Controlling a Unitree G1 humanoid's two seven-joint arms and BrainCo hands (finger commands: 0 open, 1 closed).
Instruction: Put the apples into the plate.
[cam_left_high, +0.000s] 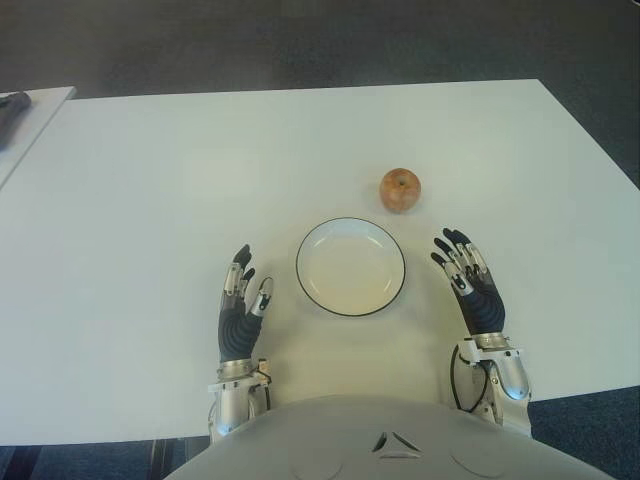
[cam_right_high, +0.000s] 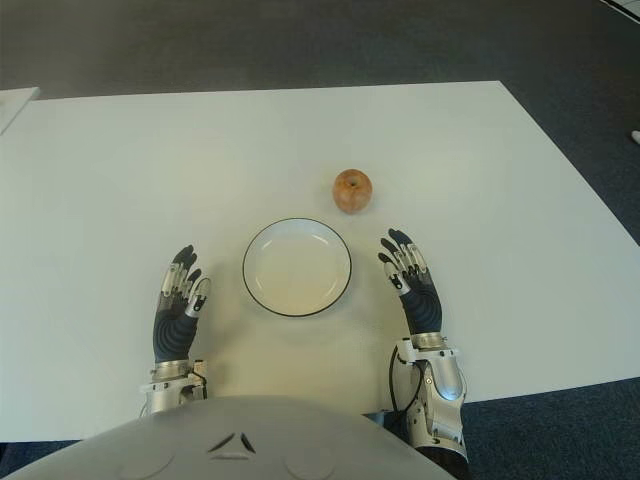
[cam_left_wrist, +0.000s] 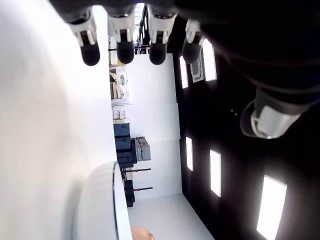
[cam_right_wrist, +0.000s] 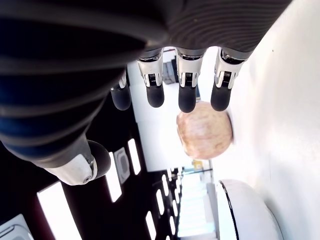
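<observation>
One reddish-yellow apple (cam_left_high: 400, 190) stands on the white table (cam_left_high: 150, 200), just beyond the far right rim of a round white plate (cam_left_high: 351, 266) with a dark edge. The plate holds nothing. My right hand (cam_left_high: 466, 270) is to the right of the plate and nearer to me than the apple, fingers straight and spread, holding nothing. In the right wrist view the apple (cam_right_wrist: 204, 130) shows past the fingertips (cam_right_wrist: 187, 103). My left hand (cam_left_high: 243, 292) is to the left of the plate, fingers extended and empty.
A second pale table (cam_left_high: 30, 110) with a dark object (cam_left_high: 12, 104) on it shows at the far left. Dark carpet (cam_left_high: 300, 40) lies beyond the table's far edge and to the right.
</observation>
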